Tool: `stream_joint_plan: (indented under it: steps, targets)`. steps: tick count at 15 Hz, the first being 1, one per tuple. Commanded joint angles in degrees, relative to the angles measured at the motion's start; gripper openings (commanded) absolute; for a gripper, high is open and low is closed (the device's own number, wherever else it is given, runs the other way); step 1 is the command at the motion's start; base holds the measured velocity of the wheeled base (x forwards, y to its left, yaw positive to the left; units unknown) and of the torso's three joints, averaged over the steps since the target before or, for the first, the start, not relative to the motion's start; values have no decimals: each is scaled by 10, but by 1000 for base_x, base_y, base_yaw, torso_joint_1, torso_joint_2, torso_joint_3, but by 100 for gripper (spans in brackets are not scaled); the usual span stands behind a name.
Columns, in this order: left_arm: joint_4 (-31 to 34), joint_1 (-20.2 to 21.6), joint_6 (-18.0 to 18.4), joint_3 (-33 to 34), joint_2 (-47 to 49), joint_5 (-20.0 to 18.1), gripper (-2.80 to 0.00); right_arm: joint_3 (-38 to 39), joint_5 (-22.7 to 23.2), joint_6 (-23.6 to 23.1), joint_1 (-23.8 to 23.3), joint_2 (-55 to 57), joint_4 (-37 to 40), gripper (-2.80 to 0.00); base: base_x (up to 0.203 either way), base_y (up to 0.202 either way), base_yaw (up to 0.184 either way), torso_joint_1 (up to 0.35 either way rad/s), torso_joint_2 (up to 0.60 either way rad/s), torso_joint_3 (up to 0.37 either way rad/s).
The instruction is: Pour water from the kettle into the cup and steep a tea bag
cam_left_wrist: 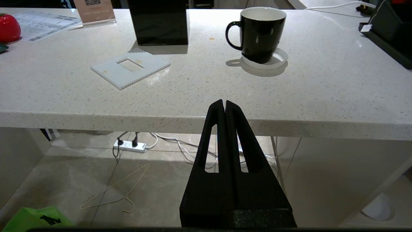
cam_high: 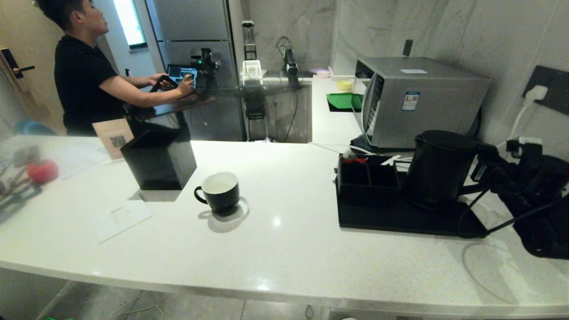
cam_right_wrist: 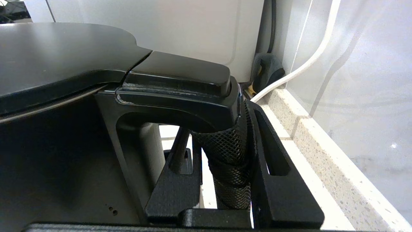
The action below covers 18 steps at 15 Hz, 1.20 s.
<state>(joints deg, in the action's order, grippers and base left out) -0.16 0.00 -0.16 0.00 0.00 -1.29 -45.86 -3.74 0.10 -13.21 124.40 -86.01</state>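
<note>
Right wrist view: the right tool [cam_right_wrist: 225,174] is seen clamped on the mesh-wrapped upright of the kettle handle [cam_right_wrist: 231,151], one finger on each side, just beneath the flat lid [cam_right_wrist: 58,58]. In the head view the kettle [cam_high: 438,169] is shown standing upright on a black tray [cam_high: 400,220] at the right of the white table [cam_high: 289,249], beside a compartmented black holder [cam_high: 366,178] and in front of a microwave oven [cam_high: 418,100]. The cup [cam_high: 220,191] is set on a clear coaster [cam_high: 229,218] near the middle of the table, well apart from the kettle, its white inside apparently empty; no tea bag can be made out. The left tool [cam_left_wrist: 224,106] is pictured closed and empty below the table edge, in front of the cup. A person [cam_high: 84,71] is seen at a laptop in the background.

The kettle is judged rigid and, if filled, heavy and top-loaded, so a tilt about the handle is to be expected; the mesh wrap should resist slipping. The hold high on the handle is considered suitable for lifting and pouring. The cup is taken to be hard and breakable, and a slow pour is advised.
</note>
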Motion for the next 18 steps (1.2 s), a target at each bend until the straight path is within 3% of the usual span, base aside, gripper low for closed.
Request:
stream_joint_plan:
  steps: [1, 17, 18]
  targets:
    - [0, 0, 0, 0, 0, 0, -280, 0, 0, -1, -3, 4, -3, -280, 0, 0, 0, 0, 0, 0]
    - [0, 0, 0, 0, 0, 0, -280, 10, 1, -10, -5, -5, -7, -280, 0, 0, 0, 0, 0, 0]
    - [0, 0, 0, 0, 0, 0, -280, 13, 1, -10, -5, -5, -8, 0, 0, 0, 0, 0, 0, 0]
